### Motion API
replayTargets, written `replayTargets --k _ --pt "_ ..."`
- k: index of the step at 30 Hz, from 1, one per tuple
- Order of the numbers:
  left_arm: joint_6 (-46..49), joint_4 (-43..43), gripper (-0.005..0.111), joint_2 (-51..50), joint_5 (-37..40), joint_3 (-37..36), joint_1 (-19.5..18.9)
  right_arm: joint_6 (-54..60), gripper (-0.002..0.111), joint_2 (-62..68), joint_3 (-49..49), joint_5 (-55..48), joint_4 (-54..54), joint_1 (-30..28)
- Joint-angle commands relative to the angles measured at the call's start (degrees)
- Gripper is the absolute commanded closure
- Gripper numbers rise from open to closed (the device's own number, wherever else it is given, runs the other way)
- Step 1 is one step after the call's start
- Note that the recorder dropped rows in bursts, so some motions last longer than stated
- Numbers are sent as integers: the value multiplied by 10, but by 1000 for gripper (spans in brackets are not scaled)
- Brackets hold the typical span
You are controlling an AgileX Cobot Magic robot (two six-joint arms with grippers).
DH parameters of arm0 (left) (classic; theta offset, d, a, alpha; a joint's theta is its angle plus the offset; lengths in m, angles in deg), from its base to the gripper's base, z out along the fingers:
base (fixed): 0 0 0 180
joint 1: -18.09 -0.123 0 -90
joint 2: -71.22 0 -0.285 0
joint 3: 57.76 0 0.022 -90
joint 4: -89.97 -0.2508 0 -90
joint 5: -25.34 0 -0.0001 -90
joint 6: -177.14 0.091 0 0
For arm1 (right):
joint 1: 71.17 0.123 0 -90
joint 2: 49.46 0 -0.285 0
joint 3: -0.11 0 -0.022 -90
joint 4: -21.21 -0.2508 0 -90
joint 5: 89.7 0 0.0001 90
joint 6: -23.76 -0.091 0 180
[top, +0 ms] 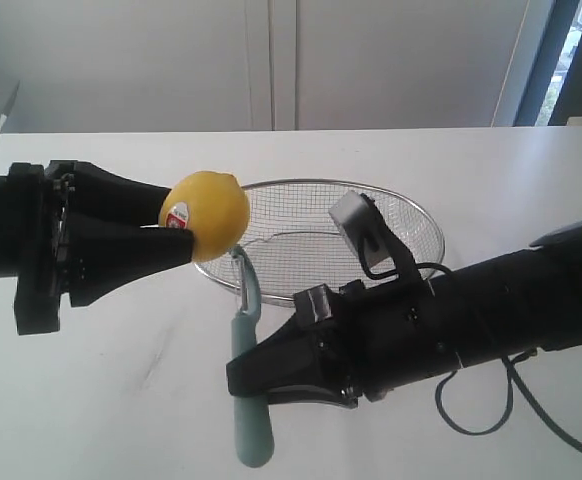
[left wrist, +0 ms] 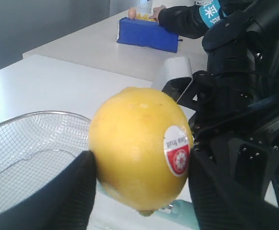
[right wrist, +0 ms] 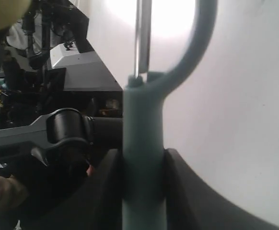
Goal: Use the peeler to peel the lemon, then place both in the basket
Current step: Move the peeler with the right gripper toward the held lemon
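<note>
Left pincer holds lemon; right pincer holds peeler, perhaps touching.

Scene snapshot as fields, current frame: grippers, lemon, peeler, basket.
left gripper: shut on lemon, held in the air in front of basket
right gripper: shut on peeler handle
lemon: skin intact where visible; sticker showing
peeler: head up at lemon's lower edge; contact unclear
basket: on table, nothing visible inside

Stickered lemon over peeler; basket behind
</note>
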Motion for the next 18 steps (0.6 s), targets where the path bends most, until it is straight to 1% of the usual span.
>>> replayTargets --k 1,4,9,18 --pt "92 11 107 2 8 4 3 17 108 0 3 -27 -30 2" --pt "92 11 107 -1 8 4 3 20 108 0 3 -27 -32 2" --pt "92 11 107 -50 20 4 3 24 108 0 3 -29 -36 2" --pt "92 11 107 -55 20 4 3 26 108 0 3 -14 -36 2"
